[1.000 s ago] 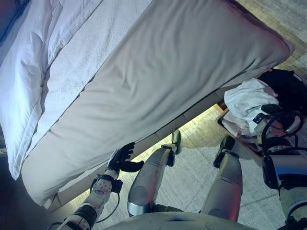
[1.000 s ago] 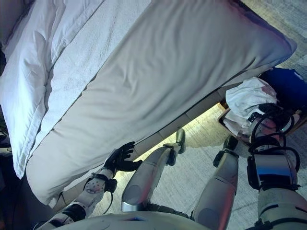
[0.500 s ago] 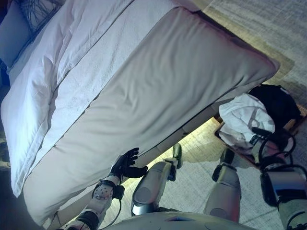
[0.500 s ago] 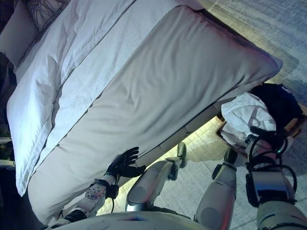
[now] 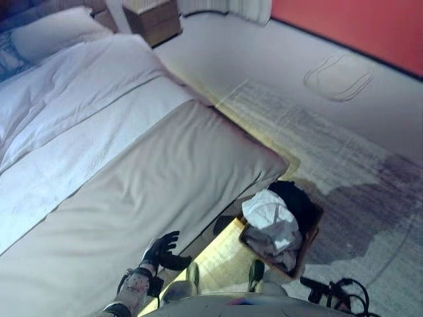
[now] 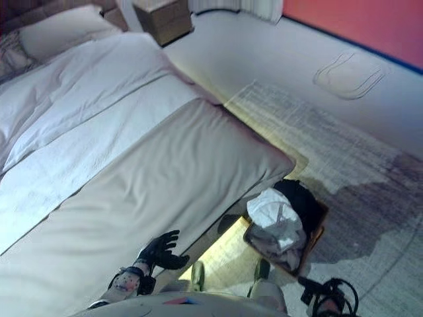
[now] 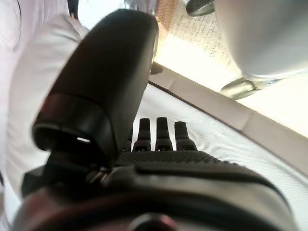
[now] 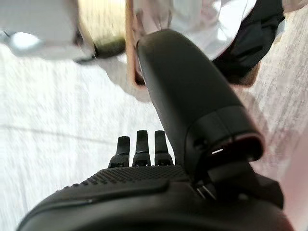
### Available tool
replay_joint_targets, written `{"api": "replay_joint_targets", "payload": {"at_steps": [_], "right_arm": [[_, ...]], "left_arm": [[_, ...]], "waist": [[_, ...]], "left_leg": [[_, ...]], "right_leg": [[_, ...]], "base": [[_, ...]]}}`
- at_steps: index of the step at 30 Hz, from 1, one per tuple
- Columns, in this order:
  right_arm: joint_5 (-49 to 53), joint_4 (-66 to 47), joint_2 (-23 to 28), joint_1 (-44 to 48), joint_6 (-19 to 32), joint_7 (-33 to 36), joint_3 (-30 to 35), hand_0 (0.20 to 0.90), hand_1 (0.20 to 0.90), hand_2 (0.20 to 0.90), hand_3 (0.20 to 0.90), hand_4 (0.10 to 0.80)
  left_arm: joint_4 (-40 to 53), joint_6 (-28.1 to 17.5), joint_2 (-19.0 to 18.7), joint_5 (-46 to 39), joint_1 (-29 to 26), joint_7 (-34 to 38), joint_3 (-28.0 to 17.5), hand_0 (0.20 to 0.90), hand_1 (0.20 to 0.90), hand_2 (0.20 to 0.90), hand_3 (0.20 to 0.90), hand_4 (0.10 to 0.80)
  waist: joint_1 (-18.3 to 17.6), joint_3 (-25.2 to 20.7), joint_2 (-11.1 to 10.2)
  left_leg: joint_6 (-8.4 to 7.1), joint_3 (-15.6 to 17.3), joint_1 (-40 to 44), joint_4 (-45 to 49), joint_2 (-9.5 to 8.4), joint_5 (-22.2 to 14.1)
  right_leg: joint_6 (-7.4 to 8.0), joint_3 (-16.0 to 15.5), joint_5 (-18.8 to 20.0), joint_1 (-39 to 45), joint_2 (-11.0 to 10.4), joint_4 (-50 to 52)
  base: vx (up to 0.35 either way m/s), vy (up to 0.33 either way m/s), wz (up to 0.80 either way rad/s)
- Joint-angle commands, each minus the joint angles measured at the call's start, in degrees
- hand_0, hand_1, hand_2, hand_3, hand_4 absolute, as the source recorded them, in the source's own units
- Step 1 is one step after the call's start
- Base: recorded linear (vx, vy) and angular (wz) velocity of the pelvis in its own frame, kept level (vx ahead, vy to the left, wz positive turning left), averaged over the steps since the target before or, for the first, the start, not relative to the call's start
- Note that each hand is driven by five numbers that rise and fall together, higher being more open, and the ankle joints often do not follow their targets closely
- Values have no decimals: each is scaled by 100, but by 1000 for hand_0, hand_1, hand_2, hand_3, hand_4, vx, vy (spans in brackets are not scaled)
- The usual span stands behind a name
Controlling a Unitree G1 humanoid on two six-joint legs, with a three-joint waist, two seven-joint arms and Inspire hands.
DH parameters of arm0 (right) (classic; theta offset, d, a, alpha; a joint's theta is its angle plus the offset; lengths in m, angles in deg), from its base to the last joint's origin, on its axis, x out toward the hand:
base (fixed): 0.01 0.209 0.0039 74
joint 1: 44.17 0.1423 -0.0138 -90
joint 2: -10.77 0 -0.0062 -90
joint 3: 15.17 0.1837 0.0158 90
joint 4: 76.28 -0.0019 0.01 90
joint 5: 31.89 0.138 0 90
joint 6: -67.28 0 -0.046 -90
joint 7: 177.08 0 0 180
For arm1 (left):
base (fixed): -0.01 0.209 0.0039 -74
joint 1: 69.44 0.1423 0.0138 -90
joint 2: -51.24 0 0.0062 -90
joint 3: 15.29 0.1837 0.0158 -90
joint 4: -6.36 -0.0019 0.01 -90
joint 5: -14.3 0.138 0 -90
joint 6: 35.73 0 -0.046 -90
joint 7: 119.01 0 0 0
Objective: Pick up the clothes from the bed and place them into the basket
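Observation:
The basket (image 5: 307,248) stands on the floor by the foot corner of the bed (image 5: 165,165). A white garment (image 5: 268,211) and a dark garment (image 5: 295,198) lie in it. The bed's top shows white bedding and a smooth beige cover, with no loose clothes on it. My left hand (image 5: 162,250) is open, its fingers spread against the bed's side; the left wrist view (image 7: 159,168) shows its fingers straight. My right hand (image 8: 144,192) is open and empty above the carpet, with the basket's rim (image 8: 130,48) and the white garment (image 8: 192,14) past its thumb.
A wooden nightstand (image 5: 155,16) stands at the head of the bed, beside a pillow (image 5: 53,33). A grey rug (image 5: 330,132) covers the floor to the right of the bed. A red wall (image 5: 357,26) closes the far side.
The camera has lifted, so the whole picture shifted and more of the room shows. My right arm still shows at the lower right of the eye views. My left hand stays at the bed's side.

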Motion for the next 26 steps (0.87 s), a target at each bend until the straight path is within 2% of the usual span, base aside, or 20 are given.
{"api": "replay_joint_targets", "payload": {"at_steps": [1,5,13,26], "right_arm": [[-156,-1,-187,114,220,-344,-141,900,900,900,900,800],[-407,86,-218,7,216,-350,-43,900,900,900,900,800],[-539,-26,-236,14,233,-331,-128,900,900,900,900,800],[-672,83,-265,-50,276,-250,-172,900,900,900,900,800]], "left_arm": [[-416,104,-30,49,-210,-145,-412,900,900,900,900,800],[-635,269,32,-86,-184,-430,-558,900,900,900,900,800],[-687,481,-16,-111,-111,-564,-600,900,900,900,900,800],[-763,531,40,-87,-29,-610,-643,900,900,900,900,800]], "waist": [[-102,18,-130],[-198,-71,-154],[-214,-192,-115],[-164,-284,-140]], "left_leg": [[-197,-2,-151,-92,-43,220],[-179,92,41,-61,-14,127],[-165,65,211,-92,-12,55],[-127,8,255,-92,-42,-10]], "right_leg": [[224,93,88,373,-109,92],[194,152,-11,519,-83,157],[198,174,-55,701,-99,96],[237,122,-40,823,-131,-4]], "base": [[64,26,-11],[73,33,-19],[60,32,-4],[10,7,0]]}}
